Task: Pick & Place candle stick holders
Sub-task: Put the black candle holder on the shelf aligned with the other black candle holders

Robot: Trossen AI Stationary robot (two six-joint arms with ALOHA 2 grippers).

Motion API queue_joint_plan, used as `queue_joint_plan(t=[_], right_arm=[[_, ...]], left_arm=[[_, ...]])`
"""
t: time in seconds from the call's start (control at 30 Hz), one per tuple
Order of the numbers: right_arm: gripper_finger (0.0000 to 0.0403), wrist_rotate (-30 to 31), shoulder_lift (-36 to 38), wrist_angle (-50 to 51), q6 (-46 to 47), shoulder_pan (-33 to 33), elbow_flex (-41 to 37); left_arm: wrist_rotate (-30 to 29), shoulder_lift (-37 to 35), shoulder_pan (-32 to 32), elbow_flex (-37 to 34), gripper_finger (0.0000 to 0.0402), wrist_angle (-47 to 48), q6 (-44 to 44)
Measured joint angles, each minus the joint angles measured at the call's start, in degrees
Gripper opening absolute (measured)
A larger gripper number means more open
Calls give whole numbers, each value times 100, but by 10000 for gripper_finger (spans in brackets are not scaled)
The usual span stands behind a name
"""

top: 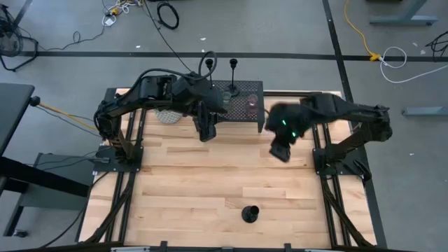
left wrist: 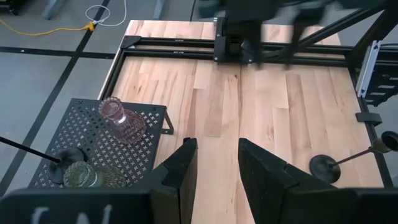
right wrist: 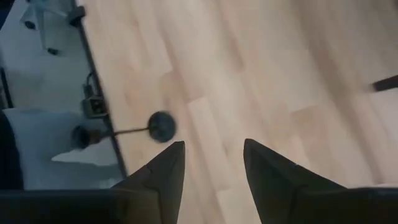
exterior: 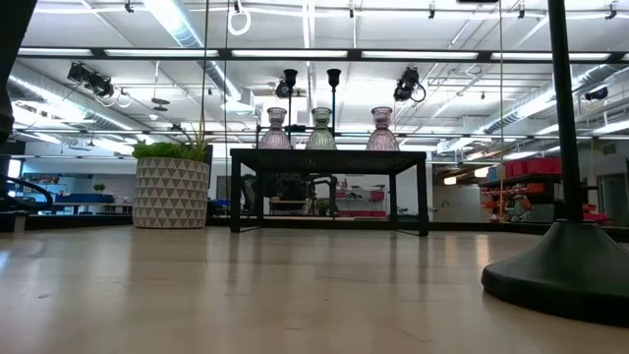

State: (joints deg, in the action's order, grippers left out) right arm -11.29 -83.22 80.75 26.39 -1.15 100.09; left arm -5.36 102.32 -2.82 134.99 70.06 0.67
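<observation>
High view shows a lone black candle stick holder (top: 250, 213) standing upright near the front edge of the bench (top: 210, 175), well apart from the black mesh rack (top: 245, 89) at the back, where the others sit: three tinted glass cups (exterior: 321, 129) in a row (two pinkish, one olive between them, by the low view) and two slim black stems (exterior: 333, 93) rising beside them. The right end effector (top: 281, 151) hovers over the bench between rack and lone stem, its fingers spread apart and empty in its own wrist view, which has the stem's round base (right wrist: 161, 126) ahead of it. The left end effector (top: 206, 130) hangs just in front of the rack, likewise released and holding nothing. The step in hand looks like the reach for that last stem. To do it well, the right arm should come down with its fingers straddling the thin shaft low, near the heavy base, close squarely, and lift straight up so the piece does not swing or tip. The stem's long axis is vertical, base on the wood, cup end up. A white pot (exterior: 172, 193) with a green plant stands beside the rack.
</observation>
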Motion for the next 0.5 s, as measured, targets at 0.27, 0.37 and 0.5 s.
queue_joint_plan(t=[0.27,0.37,0.5], right_arm=[[165,1423,77,-309,2134,-1985,-80],[165,2106,72,-593,3076,-2823,-334],[165,3224,72,-1122,4314,-3936,-907]], left_arm=[[0,0,-1,1,119,0,1],[1,0,1,-1,119,2,2],[1,0,19,-1,119,2,2]])
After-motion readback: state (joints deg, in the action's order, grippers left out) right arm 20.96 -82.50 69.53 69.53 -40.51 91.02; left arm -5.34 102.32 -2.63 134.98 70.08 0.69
